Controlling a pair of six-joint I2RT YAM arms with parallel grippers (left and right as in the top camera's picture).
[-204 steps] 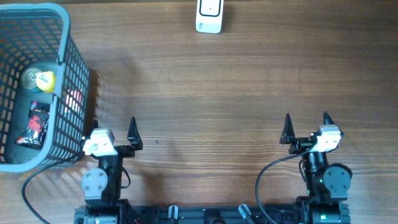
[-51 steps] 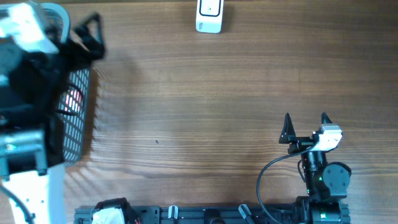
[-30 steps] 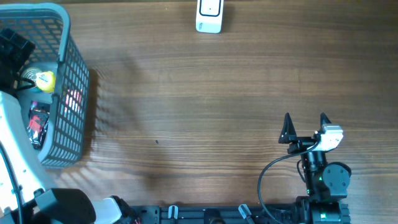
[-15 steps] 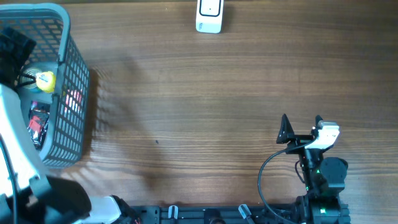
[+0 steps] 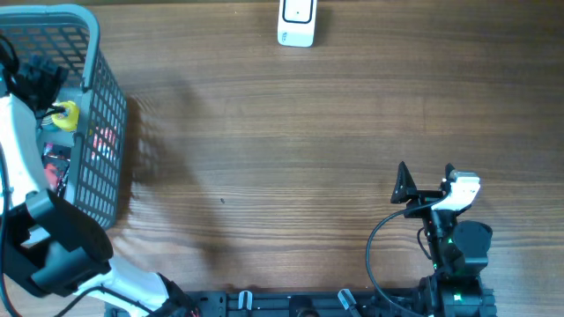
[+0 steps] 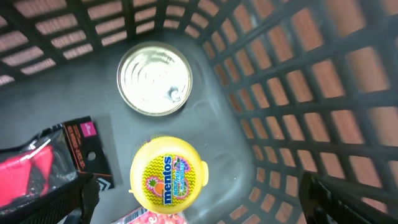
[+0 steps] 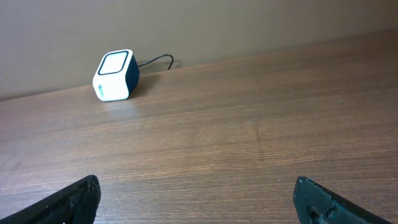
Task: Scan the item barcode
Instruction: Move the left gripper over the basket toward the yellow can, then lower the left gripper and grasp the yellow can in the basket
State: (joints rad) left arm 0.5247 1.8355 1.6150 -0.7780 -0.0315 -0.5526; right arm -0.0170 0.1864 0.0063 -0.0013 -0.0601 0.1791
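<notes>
Left gripper, wide open and empty, is hovering inside the basket over a yellow Mentos tub, lower centre of the wrist view. Right gripper is idling open and empty, while the scanner is sitting at upper centre of the overhead view, so both the grasp and the scan are seemingly yet to come.

Can, Mentos tub and packet lie close together in the basket.

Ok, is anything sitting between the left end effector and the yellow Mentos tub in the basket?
Nothing visible. The left end effector hangs open over the Mentos tub, whose lid is uncovered. The tin can lies just beyond it and the black packet beside it, and neither overlaps it.
</notes>
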